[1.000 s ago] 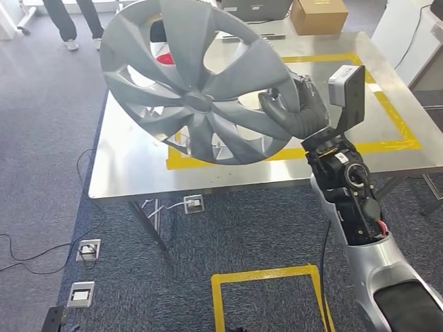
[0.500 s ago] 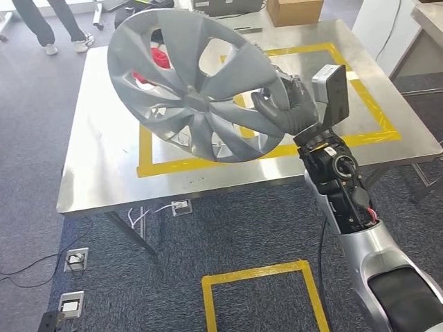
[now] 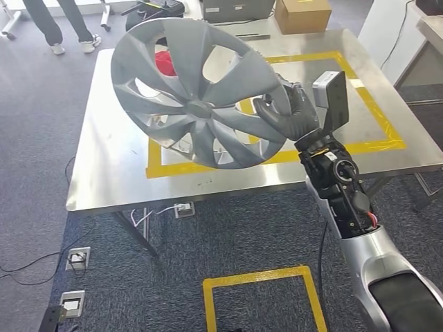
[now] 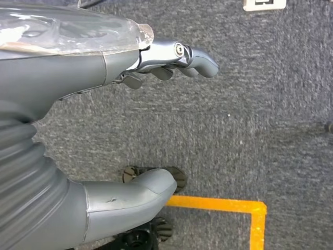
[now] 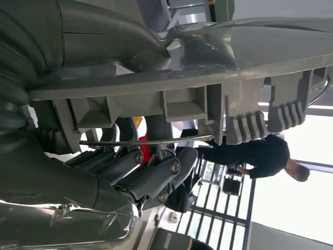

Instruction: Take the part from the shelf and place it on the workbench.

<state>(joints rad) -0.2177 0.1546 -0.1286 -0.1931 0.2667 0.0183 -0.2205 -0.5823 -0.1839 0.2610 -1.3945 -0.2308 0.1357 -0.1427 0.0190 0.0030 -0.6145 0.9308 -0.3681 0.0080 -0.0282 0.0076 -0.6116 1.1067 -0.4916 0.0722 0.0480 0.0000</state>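
At upper right of the head view, my right hand [image 3: 290, 111] grasps the hubcap [image 3: 196, 93] by its rim, thumb over the front face, holding it tilted above the workbench [image 3: 104, 173] so it clears the edge. Beyond, the yellow tape rectangle [image 3: 365, 97] presumably marks the drop zone. My left hand [image 4: 157, 60] hangs released over the carpet [image 4: 243, 104].

The large grey spoked plastic wheel cover [image 3: 196, 93], gripped at its rim by the right hand [image 3: 293, 114], hangs tilted above the bare steel workbench top [image 3: 112, 149]. Inside the yellow tape rectangle [image 3: 365, 97] the metal lies open to the right. A red object [image 3: 166, 62] sits behind the spokes; a brown cardboard box [image 3: 303, 14] and a dark laptop [image 3: 235, 10] line the far edge.
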